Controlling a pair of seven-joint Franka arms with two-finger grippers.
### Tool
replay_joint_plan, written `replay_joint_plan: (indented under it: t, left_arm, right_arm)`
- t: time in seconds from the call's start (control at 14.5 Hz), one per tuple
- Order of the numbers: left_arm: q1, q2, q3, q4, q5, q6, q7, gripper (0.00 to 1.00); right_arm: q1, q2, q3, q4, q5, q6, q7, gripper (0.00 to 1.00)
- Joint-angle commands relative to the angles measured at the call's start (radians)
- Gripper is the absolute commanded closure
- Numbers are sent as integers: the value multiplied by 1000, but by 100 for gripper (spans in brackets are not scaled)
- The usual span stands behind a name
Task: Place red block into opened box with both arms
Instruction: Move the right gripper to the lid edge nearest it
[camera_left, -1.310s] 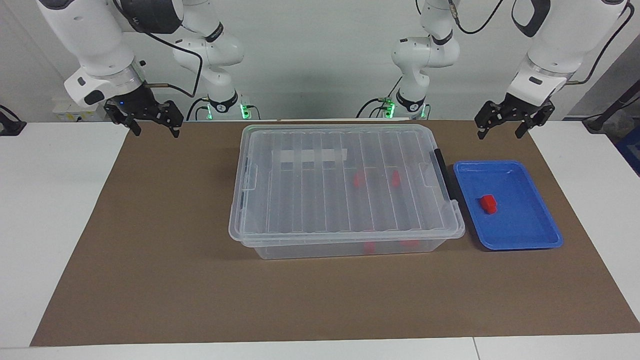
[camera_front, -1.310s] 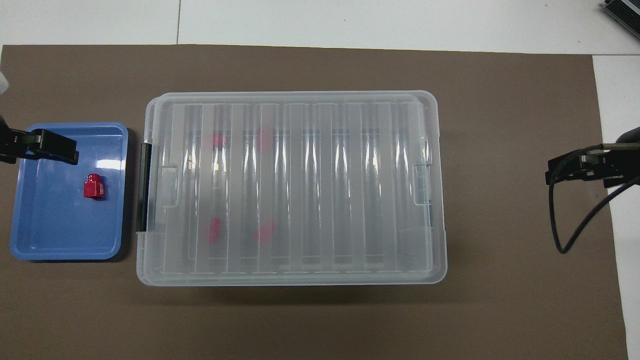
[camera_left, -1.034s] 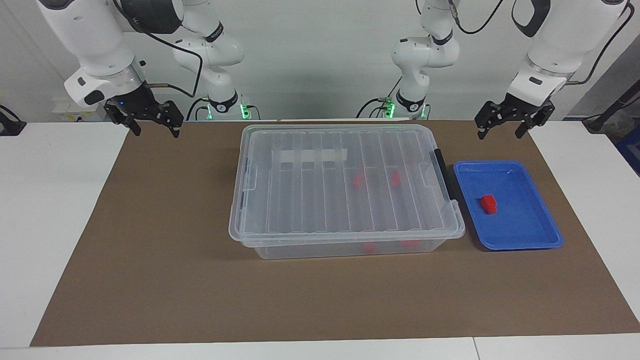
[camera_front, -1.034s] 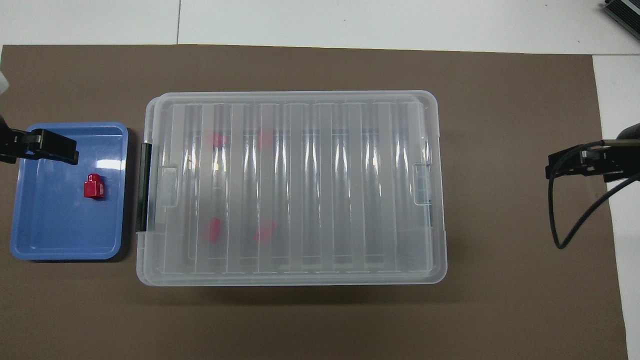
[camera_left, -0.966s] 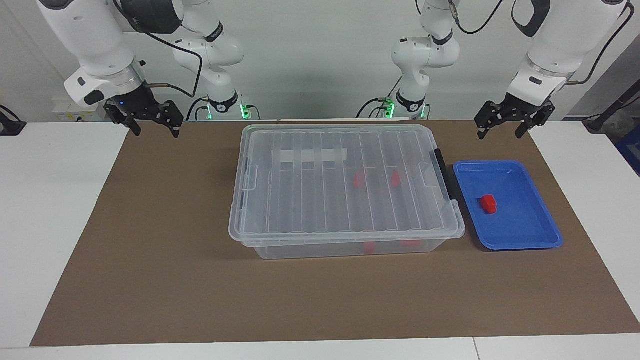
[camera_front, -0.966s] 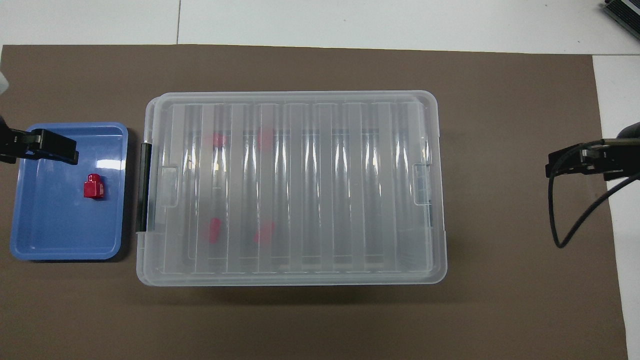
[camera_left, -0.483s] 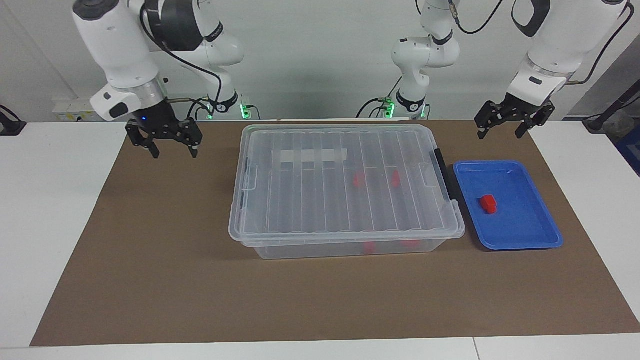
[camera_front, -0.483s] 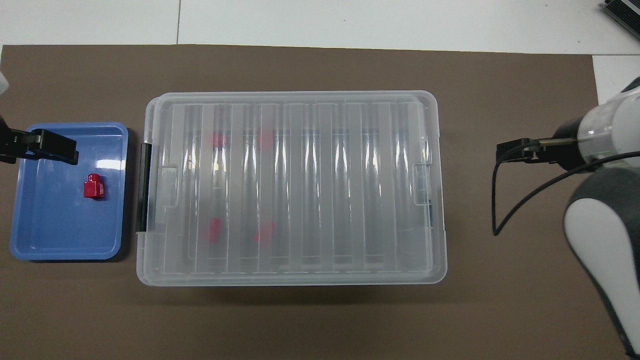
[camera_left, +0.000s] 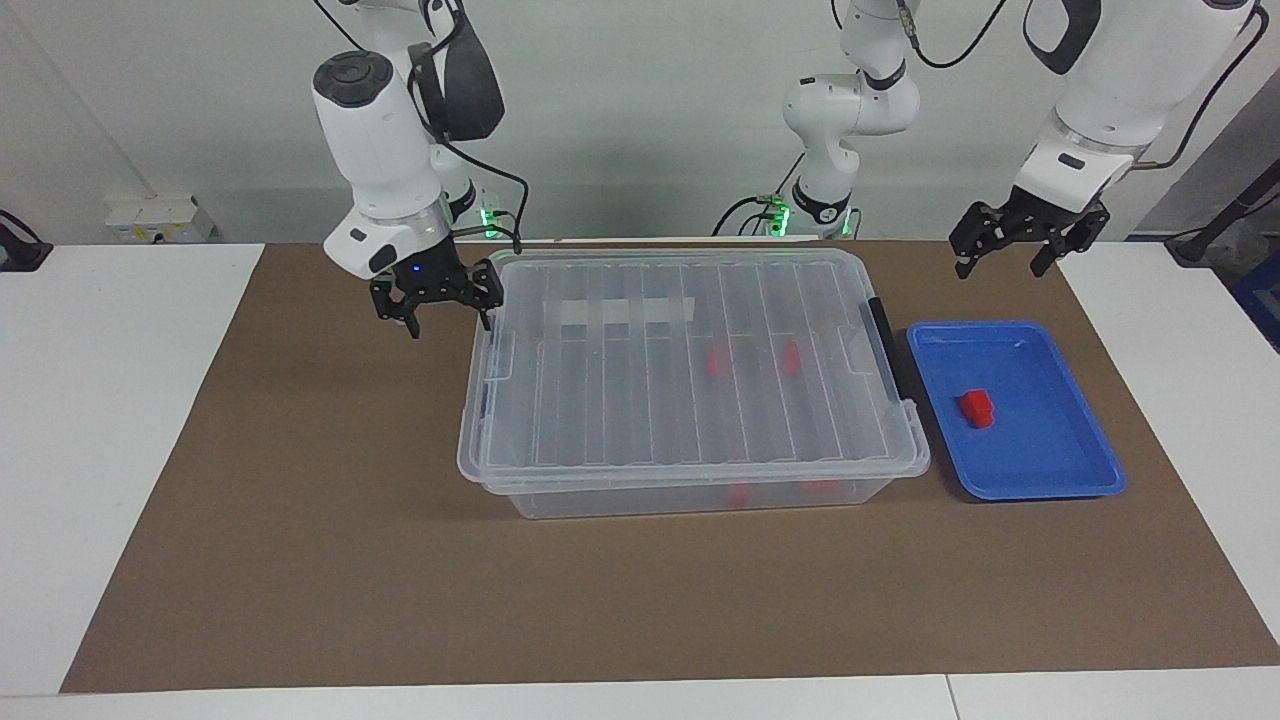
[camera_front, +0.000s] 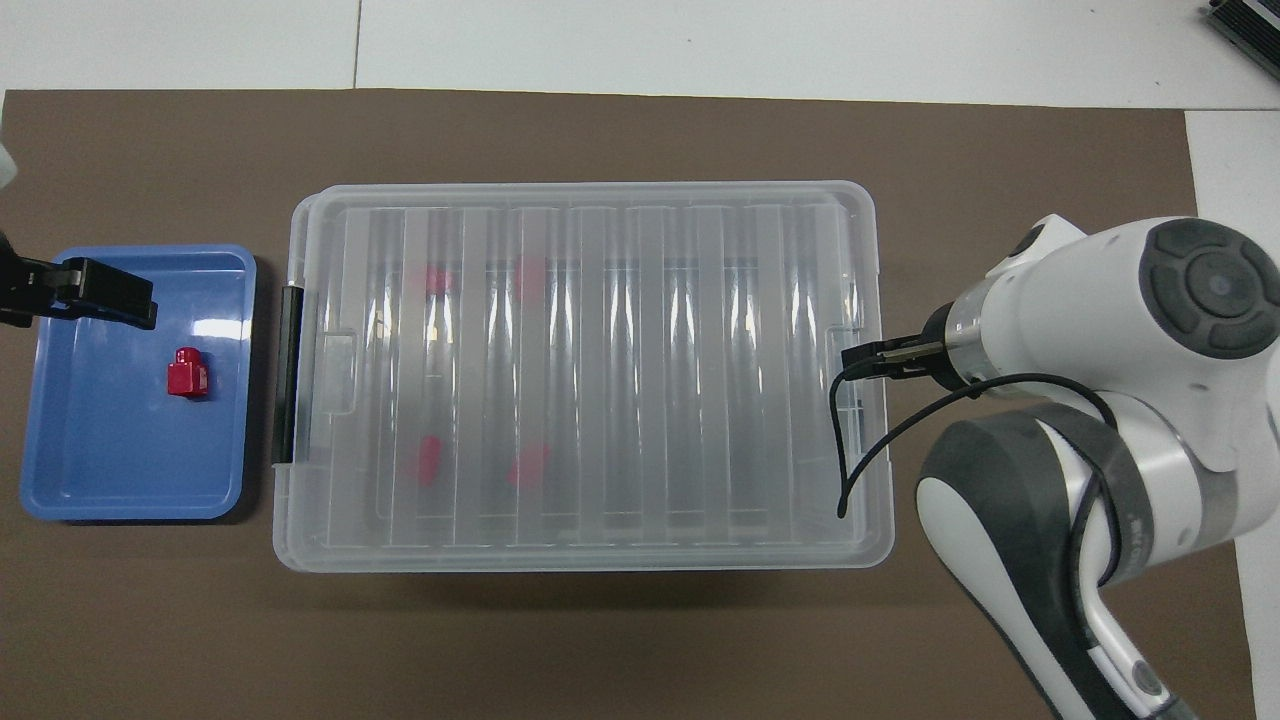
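One lidded clear box (camera_left: 690, 380), one blue tray (camera_left: 1050, 470), one red block (camera_left: 977, 407) on it, four red blocks inside the box, two arms.

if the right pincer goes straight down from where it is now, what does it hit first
Probably the box's lid, near its edge at the right arm's end. The open right pincer points down with one fingertip close to the lid's edge, so it might clip that rim first; depth is unclear.

White jointed arms (camera_left: 385, 150), dark grey joints, black cables, black two-finger pincers, green base lights
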Motion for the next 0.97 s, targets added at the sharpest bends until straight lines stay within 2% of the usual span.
replay_joint_plan:
  t: [0.0, 0.9]
  left_arm:
    - [4, -20, 0, -17, -1, -1, -4, 0]
    - [4, -20, 0, -17, -1, -1, -4, 0]
  right_arm:
    - [-15, -20, 4, -56, 20, 32, -62, 0]
    - [-41, 20, -4, -99, -15, 96, -125, 0]
